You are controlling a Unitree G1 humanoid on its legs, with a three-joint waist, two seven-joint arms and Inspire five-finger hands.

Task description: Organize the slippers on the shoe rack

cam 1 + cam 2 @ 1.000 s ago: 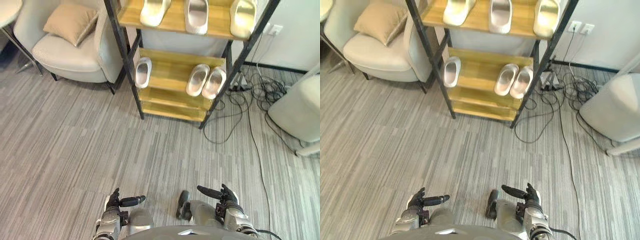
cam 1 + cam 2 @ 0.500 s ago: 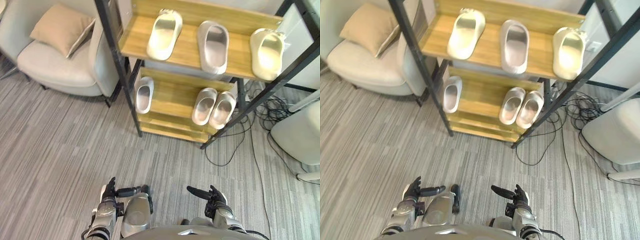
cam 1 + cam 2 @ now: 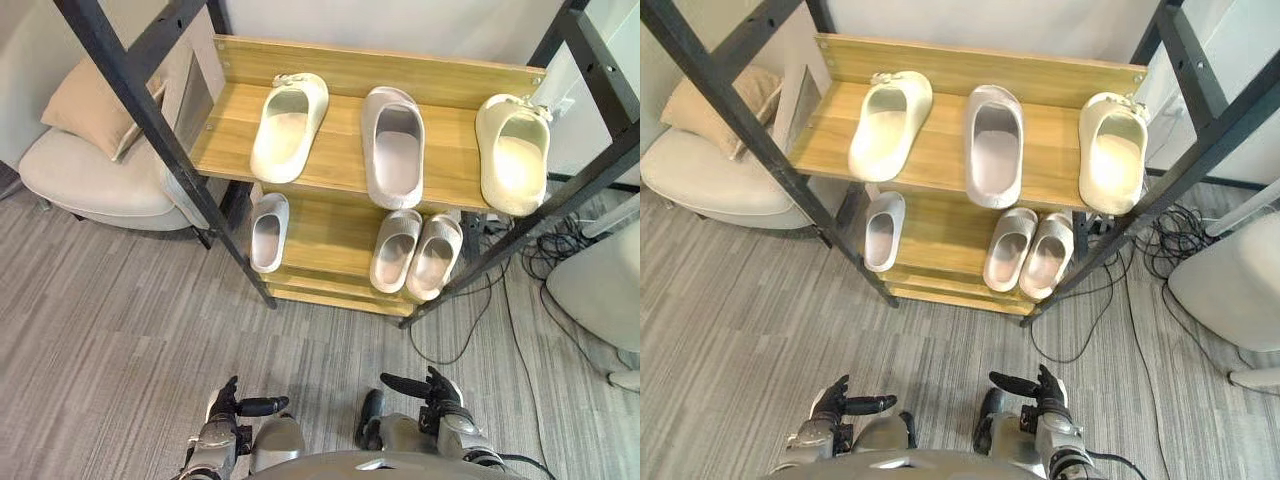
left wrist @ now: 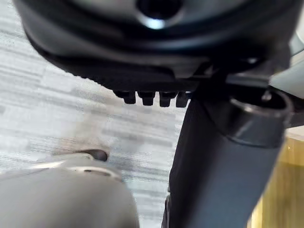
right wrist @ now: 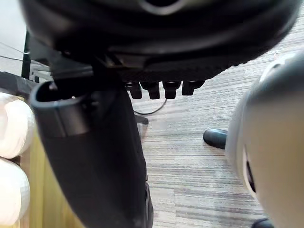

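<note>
Lower left, the dark left hand (image 3: 232, 408) hangs relaxed, empty. On the wooden, black-framed shoe rack (image 3: 340, 150), upper frame, sit a cream foam slipper (image 3: 288, 125), a grey foam slipper (image 3: 392, 145), the cream mate (image 3: 513, 150); I'd lift the grey one clear by its sidewall. Lower right, the right hand (image 3: 440, 400) is slack too.

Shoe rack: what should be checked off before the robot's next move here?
1. Left hand open and empty: ok.
2. Right hand open and empty: ok.
3. Upper shelf matched: not ok; grey slipper lies between left cream slipper and right cream slipper.
4. Grey pair on lower shelf side by side: ok.
5. Small grey slipper beside its mate: not ok; it lies alone.
6. Hands at shoe rack: not ok; both low, over carpet.
</note>
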